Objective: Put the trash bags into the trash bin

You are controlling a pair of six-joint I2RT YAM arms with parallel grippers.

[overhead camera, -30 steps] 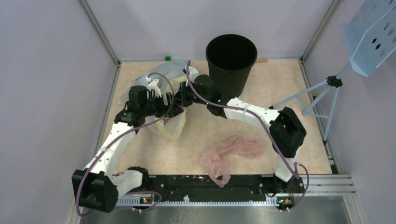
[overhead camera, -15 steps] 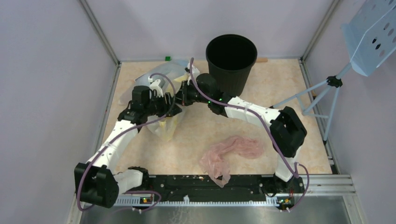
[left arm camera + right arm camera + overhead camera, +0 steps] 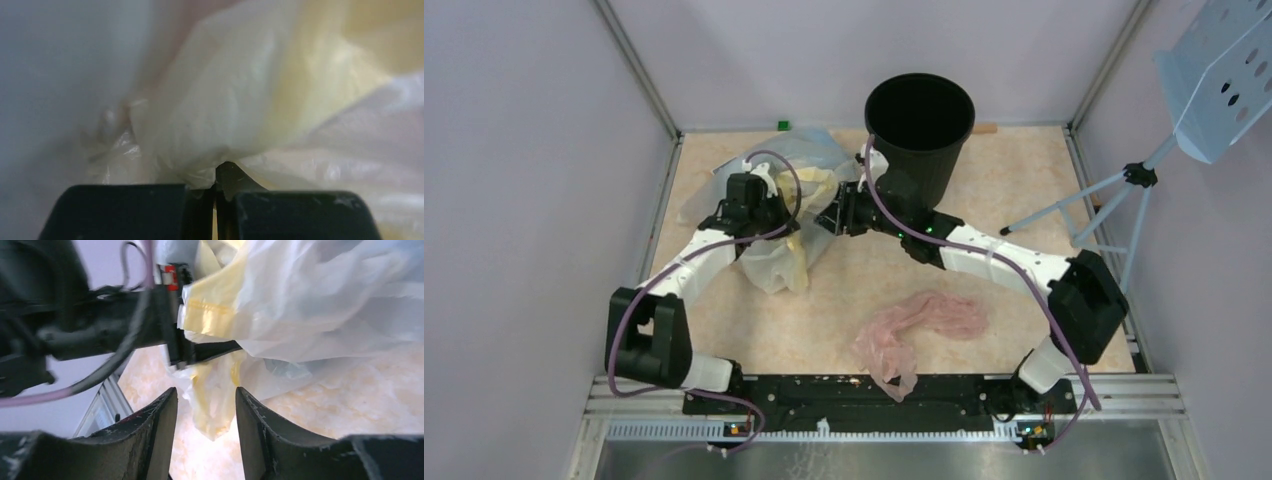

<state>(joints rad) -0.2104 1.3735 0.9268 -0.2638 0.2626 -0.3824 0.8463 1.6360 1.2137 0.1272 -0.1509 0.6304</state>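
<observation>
The black ribbed trash bin [image 3: 919, 130] stands upright at the back of the table. A pale yellow and white see-through trash bag [image 3: 776, 262] hangs and drapes left of the bin. My left gripper [image 3: 788, 213] is shut on its film, and in the left wrist view the jaws [image 3: 216, 187] pinch the crinkled plastic [image 3: 225, 100]. My right gripper [image 3: 830, 216] is open beside the left one. In the right wrist view its fingers [image 3: 160, 430] stand apart with the bag's tip [image 3: 215, 395] beyond them, not gripped. A pink trash bag [image 3: 921, 323] lies crumpled near the front.
More clear film [image 3: 809, 150] lies bunched behind the left gripper near the back wall. A small green block [image 3: 782, 125] sits at the back edge. A pale blue perforated stand [image 3: 1144, 175] occupies the right side. Metal frame rails edge the table.
My left gripper has shut on the yellow-white bag. My right gripper has opened, let the bag go and drawn back to the right toward the bin.
</observation>
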